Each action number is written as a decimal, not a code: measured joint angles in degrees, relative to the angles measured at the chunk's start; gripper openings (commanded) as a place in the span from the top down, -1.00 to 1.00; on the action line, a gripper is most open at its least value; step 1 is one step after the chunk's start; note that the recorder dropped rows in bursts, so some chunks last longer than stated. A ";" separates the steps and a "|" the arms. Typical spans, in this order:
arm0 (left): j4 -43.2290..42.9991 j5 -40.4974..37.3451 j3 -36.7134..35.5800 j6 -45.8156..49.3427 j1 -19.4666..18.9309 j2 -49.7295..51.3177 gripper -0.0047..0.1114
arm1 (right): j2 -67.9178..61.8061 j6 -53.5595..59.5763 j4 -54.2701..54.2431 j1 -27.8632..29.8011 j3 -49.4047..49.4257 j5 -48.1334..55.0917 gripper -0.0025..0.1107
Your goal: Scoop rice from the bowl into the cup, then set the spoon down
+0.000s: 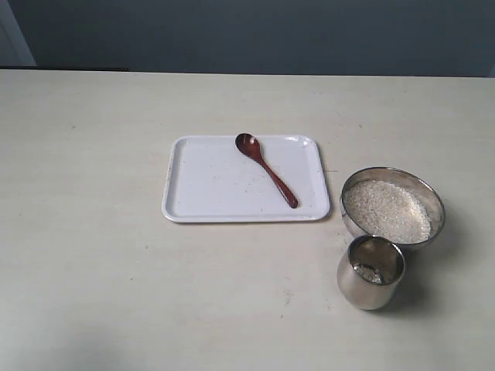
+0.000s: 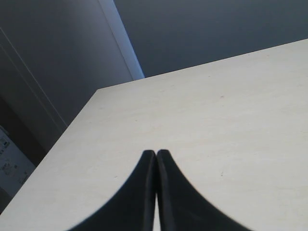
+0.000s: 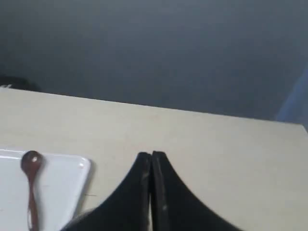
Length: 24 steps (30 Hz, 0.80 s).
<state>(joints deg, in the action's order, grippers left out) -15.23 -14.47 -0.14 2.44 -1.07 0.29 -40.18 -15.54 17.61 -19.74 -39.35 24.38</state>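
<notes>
The reddish-brown wooden spoon (image 1: 266, 168) lies diagonally on the white tray (image 1: 201, 193), its oval bowl toward the far edge; the right wrist view also shows the spoon (image 3: 31, 185). To the tray's right stands the wide steel bowl (image 1: 433, 202) holding white rice (image 1: 387, 209). Just in front of it is the small steel cup (image 1: 370, 272) with a few grains at its bottom. Neither arm appears in the exterior view. My left gripper (image 2: 156, 153) is shut, empty, above bare table. My right gripper (image 3: 151, 154) is shut, empty, to the right of the tray (image 3: 57, 183).
The pale table (image 1: 93, 270) runs wide to the left and in front of the tray. Its far edge meets a dark blue-grey wall (image 1: 247, 31). The left wrist view shows the table's corner (image 2: 103, 91) and a drop beyond it.
</notes>
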 measured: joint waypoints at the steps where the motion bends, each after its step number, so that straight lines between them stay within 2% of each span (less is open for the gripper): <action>1: 0.00 0.00 0.00 0.00 0.00 0.00 0.91 | 3.64 0.00 -0.73 2.48 2.95 -0.09 0.97; 6: 0.00 0.00 0.00 0.00 0.00 0.00 0.91 | 18.46 -0.04 -1.68 11.03 16.78 -0.63 0.97; 11: 0.00 0.00 0.00 0.00 0.00 0.00 0.91 | 31.29 -0.04 -2.18 15.38 28.86 -6.78 0.97; 16: 0.00 0.00 0.00 0.00 0.00 0.00 0.91 | 39.04 -0.04 -5.41 16.65 35.18 -9.75 0.97; 24: 0.00 0.00 0.00 0.00 0.00 0.00 0.91 | 39.79 -0.04 -6.90 16.78 39.09 -9.52 0.97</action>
<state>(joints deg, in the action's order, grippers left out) -15.23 -14.47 -0.14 2.44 -1.07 0.29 -0.39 -15.59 10.72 -2.96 -0.26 14.86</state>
